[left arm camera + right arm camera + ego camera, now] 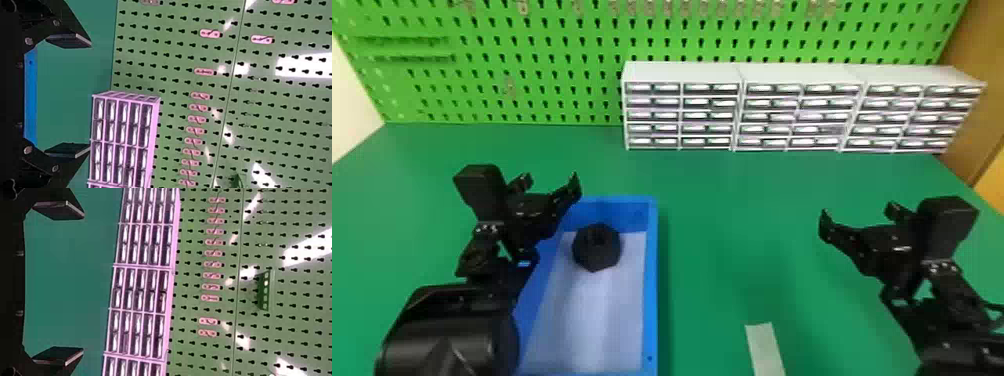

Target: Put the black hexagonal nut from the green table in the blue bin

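The black hexagonal nut (597,247) lay in the blue bin (652,280), where our task wanted it. Our left gripper (90,95), by the bin, and right gripper (83,282), over the green table (722,225), had fingers spread wide, holding nothing, presumably because placing was done.

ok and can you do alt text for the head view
A black nut lies in a blue bin on a green table. The robot's left hand hangs open at the bin's far left corner, its right hand open over the table's right side. Behind, white drawers stand before a green pegboard.
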Controlling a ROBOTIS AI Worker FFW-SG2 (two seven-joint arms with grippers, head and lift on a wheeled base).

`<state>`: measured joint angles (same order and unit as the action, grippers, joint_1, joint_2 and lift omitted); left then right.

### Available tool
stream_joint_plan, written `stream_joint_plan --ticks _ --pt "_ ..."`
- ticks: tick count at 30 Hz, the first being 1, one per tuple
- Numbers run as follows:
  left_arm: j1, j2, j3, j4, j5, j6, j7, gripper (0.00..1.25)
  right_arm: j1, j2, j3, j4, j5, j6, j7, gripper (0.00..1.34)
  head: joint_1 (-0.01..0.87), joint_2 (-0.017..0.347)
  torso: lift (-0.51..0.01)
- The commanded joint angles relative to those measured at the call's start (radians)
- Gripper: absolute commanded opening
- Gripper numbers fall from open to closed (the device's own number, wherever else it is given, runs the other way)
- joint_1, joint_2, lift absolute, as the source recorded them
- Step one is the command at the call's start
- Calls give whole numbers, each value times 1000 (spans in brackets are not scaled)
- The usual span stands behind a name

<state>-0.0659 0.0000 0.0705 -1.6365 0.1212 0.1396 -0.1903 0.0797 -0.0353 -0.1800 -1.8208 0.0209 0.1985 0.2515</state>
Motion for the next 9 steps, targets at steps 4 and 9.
stream_joint_plan --ticks 4,9 --pt "0 -3 0 0 0 0 0 919 2 0 1 0 -3 -1 0 1247 686 51 -97" --pt "0 -3 0 0 0 0 0 919 2 0 1 0 -6 -1 0 1247 686 51 -97"
